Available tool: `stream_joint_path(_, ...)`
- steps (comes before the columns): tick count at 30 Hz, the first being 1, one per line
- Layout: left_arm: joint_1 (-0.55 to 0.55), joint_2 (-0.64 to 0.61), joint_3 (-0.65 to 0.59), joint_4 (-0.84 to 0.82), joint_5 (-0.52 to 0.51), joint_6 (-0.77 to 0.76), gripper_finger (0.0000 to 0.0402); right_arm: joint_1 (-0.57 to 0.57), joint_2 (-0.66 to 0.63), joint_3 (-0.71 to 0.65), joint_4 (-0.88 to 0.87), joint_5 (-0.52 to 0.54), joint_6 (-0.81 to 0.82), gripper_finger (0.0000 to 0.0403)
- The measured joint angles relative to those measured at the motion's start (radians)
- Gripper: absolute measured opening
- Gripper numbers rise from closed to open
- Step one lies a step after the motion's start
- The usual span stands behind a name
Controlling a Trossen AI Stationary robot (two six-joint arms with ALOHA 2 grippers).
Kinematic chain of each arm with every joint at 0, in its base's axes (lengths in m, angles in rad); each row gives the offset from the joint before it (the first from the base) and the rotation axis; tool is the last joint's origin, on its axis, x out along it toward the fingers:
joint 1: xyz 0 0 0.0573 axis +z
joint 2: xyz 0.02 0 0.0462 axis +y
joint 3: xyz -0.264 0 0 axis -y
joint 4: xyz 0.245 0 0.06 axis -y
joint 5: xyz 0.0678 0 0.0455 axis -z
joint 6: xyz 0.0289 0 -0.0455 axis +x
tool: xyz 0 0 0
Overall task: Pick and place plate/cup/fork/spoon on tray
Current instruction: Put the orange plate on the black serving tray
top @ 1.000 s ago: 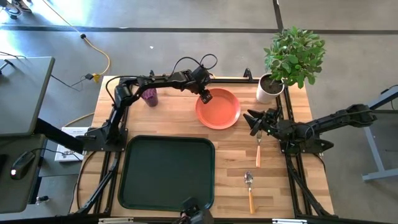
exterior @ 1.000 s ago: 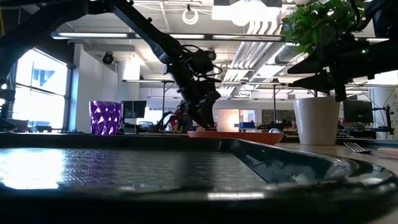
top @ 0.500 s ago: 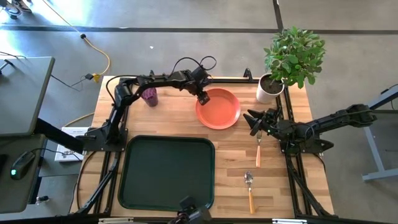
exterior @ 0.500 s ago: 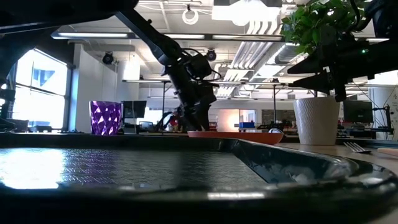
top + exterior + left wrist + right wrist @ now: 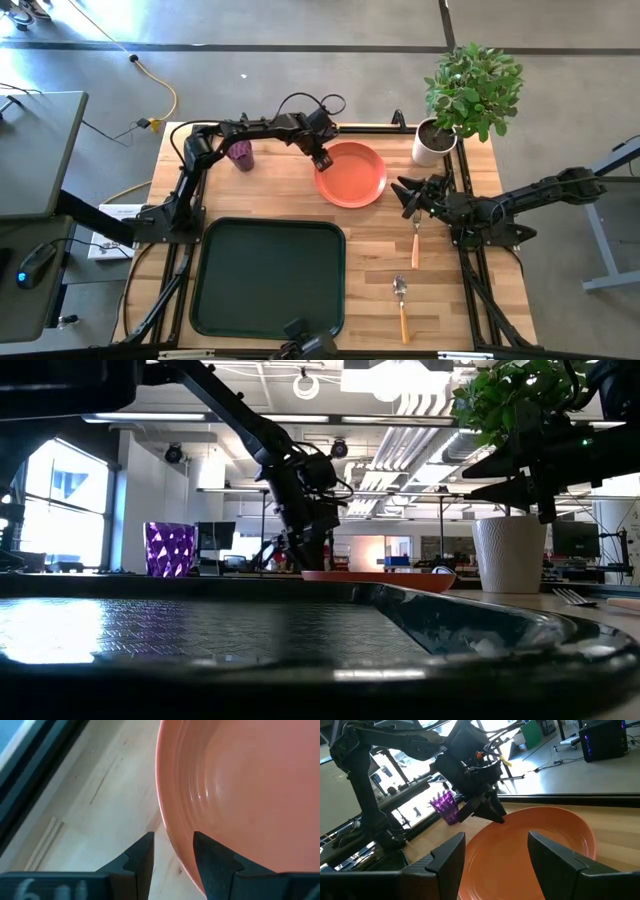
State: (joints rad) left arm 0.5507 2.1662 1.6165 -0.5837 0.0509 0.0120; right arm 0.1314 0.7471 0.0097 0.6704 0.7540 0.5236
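The orange-red plate [image 5: 355,175] lies flat on the wooden table, far of the dark tray [image 5: 268,277]. My left gripper [image 5: 172,852] stands at the plate's left rim, slanting steeply down, open by a narrow gap. One finger is over the plate's inside and one over the wood outside. The purple cup [image 5: 240,154] stands at the far left. The fork [image 5: 416,243] and the spoon [image 5: 402,305] lie on the table right of the tray. My right gripper [image 5: 495,865] hovers open at the right, level, facing the plate. My left gripper straddles the plate's left rim [image 5: 169,837] from above, slanting down. Bare wood shows between the outer finger [image 5: 142,857] and the rim. Whether the inner finger [image 5: 212,857] touches the plate's inside I cannot tell. The plate rests flat on the table.
A white pot with a green plant [image 5: 432,143] stands at the far right corner, just beyond the plate. Black frame rails run along the table's edges. Bare wood lies between the plate and the tray's far rim.
My left gripper has tipped steeper downward, and its fingertips have swung from over the plate's inside toward the plate's left rim. The plate has stayed where it was.
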Motion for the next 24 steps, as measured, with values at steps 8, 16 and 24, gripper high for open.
stream_joint_path(8, -0.001, 0.0, 0.0, -0.001, 0.044, 0.019, 0.0075, 0.0, 0.0, 0.0, 0.0, -0.024, -0.005, 0.0206)
stream_joint_path(16, -0.001, 0.0, 0.0, 0.006, 0.039, 0.053, 0.0007, 0.0, 0.0, 0.0, -0.034, -0.025, 0.001, 0.0206)
stream_joint_path(24, -0.002, 0.0, 0.0, 0.022, 0.002, 0.079, 0.0003, 0.0, 0.0, 0.0, -0.034, -0.024, 0.003, 0.0206)
